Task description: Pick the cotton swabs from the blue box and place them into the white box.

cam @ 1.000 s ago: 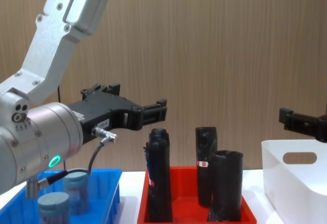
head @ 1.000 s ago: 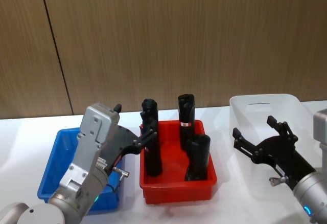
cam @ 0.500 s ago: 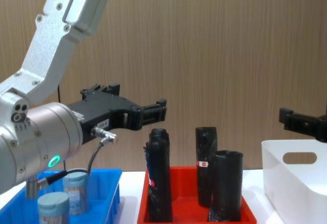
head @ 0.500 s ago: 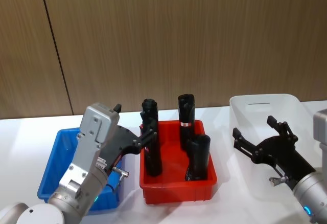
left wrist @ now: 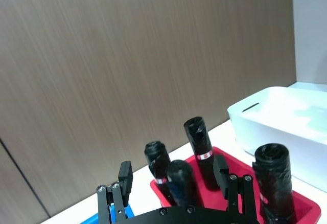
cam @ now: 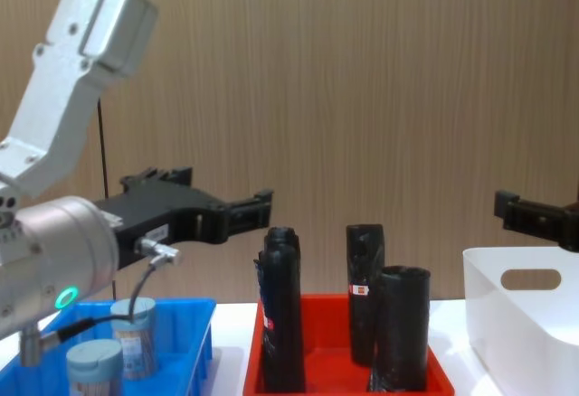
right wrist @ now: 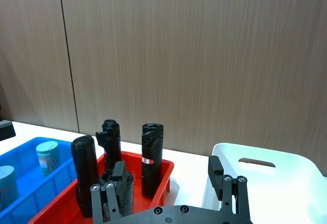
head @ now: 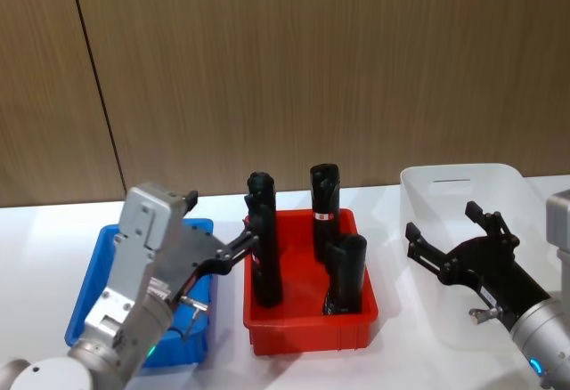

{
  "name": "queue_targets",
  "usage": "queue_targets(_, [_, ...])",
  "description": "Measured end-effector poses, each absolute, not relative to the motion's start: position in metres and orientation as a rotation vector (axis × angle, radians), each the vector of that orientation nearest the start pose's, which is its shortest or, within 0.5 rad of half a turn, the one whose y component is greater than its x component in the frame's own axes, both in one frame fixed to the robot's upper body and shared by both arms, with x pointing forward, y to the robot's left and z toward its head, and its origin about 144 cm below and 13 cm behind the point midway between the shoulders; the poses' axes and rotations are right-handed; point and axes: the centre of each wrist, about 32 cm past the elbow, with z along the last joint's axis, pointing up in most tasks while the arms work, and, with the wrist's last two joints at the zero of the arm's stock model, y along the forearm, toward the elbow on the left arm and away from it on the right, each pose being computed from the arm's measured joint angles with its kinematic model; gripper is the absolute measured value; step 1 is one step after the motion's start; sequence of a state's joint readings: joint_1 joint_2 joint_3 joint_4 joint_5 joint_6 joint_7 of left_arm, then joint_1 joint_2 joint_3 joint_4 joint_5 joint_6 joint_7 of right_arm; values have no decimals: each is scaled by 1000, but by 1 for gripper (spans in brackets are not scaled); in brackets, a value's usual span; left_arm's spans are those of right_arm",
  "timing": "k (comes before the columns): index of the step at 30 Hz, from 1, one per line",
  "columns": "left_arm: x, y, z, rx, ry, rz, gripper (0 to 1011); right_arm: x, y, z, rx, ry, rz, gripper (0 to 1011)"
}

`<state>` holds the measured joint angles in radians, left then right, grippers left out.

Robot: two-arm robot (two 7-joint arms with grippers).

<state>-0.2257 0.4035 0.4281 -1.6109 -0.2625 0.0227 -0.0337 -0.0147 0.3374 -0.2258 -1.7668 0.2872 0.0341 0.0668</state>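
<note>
Two cotton swabs tubs point(cam: 134, 337) point(cam: 93, 365) with pale lids stand in the blue box point(cam: 194, 313) at the left; they also show in the right wrist view as tubs point(right wrist: 47, 155) in the blue box point(right wrist: 36, 185). My left gripper point(head: 223, 230) hovers open above the blue box point(head: 89, 301), pointing toward the red tray, nothing between its fingers point(left wrist: 124, 175). My right gripper point(head: 445, 225) hangs open and empty in front of the white box point(head: 463, 185), its fingers point(right wrist: 214, 168) spread wide.
A red tray point(head: 307, 332) with several tall black rolls point(head: 264, 261) sits between the two boxes. A wood-panel wall runs behind the white table. The white box point(cam: 525, 315) has an oval handle hole facing me.
My left arm has swung to the left and drawn back a little, so its gripper sits more over the blue box. The right arm has not moved.
</note>
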Motion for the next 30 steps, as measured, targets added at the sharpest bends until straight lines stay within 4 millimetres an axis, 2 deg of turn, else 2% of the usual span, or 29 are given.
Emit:
queue_targets(16, [490, 244, 1191, 92, -74, 1235, 1003, 443, -237, 1189, 26, -75, -1229, 1002])
queue_targets(30, [491, 262, 1186, 147, 49, 1309, 1003, 443, -237, 1189, 26, -75, -1229, 1002])
